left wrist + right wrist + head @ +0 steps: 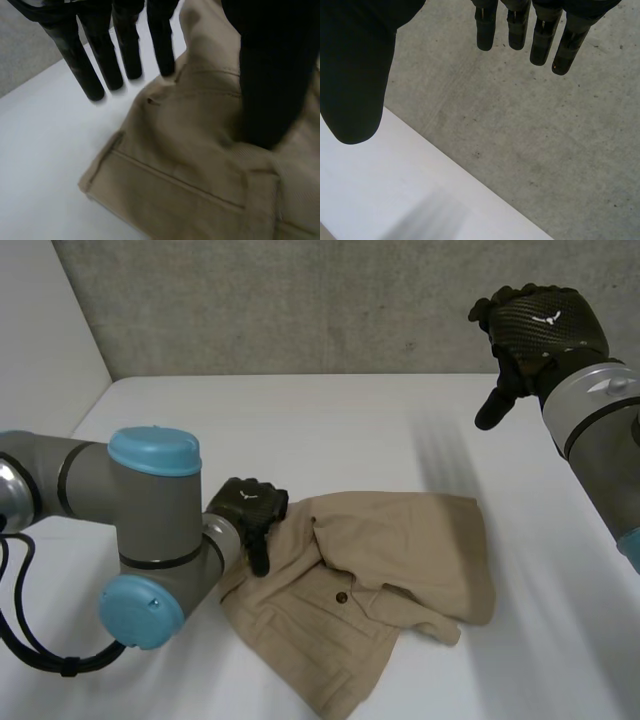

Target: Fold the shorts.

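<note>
The khaki shorts [380, 580] lie rumpled and partly folded over on the near middle of the white table [300, 420]. The left hand [250, 508] sits at their left edge, its fingers [102, 60] straight and released and its thumb resting on the cloth. The right hand [540, 330] hangs high at the far right in front of the grey concrete wall [545, 125], well apart from the shorts, fingers relaxed and grasping nothing.
</note>
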